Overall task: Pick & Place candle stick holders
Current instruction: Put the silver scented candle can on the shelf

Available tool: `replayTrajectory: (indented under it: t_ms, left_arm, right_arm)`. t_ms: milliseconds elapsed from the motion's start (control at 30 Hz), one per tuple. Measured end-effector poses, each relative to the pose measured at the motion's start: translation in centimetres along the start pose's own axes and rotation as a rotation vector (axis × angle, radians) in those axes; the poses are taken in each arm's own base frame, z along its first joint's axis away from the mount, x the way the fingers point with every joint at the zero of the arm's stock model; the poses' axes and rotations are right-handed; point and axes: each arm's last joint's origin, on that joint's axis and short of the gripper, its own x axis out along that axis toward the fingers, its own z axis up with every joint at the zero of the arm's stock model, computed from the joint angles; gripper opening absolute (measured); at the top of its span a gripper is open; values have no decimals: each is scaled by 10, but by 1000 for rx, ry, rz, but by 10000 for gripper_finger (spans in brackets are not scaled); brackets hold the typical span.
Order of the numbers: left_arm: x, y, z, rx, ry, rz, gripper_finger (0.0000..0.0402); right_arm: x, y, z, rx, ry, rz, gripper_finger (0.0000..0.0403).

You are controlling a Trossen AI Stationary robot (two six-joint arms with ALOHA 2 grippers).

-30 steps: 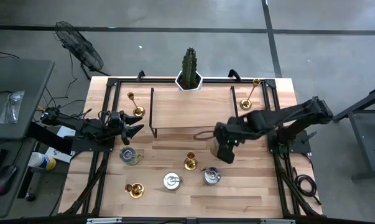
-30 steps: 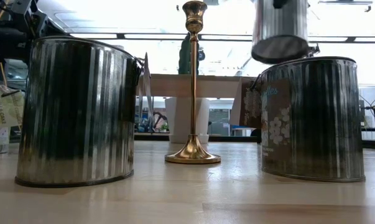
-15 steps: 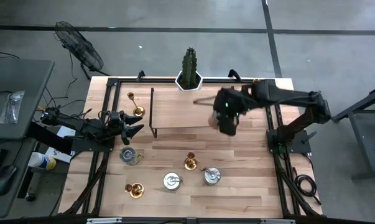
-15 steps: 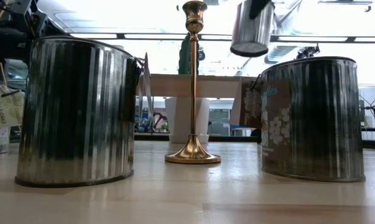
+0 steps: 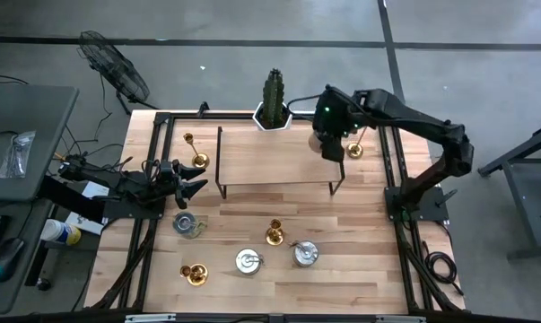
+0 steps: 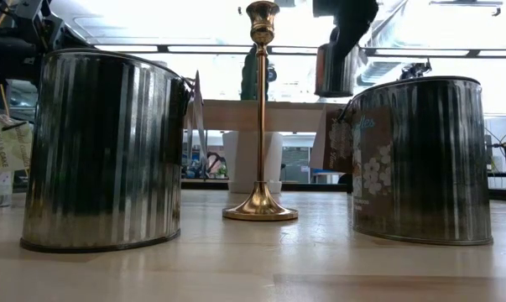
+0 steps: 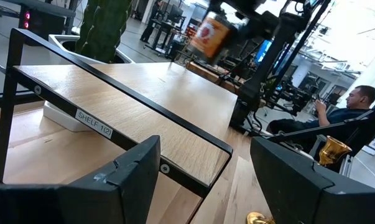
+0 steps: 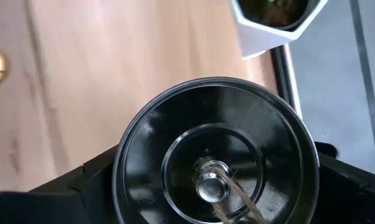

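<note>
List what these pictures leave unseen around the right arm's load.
- Tin in the right gripper: its underside and whatever lies below it, hidden in the right wrist view by its lid.
- High view: tin mostly covered by the arm.
- Left wrist view: tin blurred.
- Low view: tin's top hidden by the gripper.

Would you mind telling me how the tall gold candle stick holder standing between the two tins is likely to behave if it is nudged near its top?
The tall candle stick holder would probably tip easily: its thin stem rises high above a small flared base. Its polished surface looks slippery for fingers. Once down, it would likely roll in an arc, since the base is wider than the stem.
</note>
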Motion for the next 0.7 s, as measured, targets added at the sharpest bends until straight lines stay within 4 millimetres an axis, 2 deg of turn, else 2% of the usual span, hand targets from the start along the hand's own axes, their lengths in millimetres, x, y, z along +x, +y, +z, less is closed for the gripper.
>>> replayTrajectory:
  t_ms: [300, 700]
  left_arm:
    - [0, 0, 0, 0, 0, 0, 245]
    - [0, 0, 0, 0, 0, 0, 245]
  right_arm:
    - [32, -27, 5, -12, 56, -16, 349]
    - [36, -39, -1, 23, 84, -1, 349]
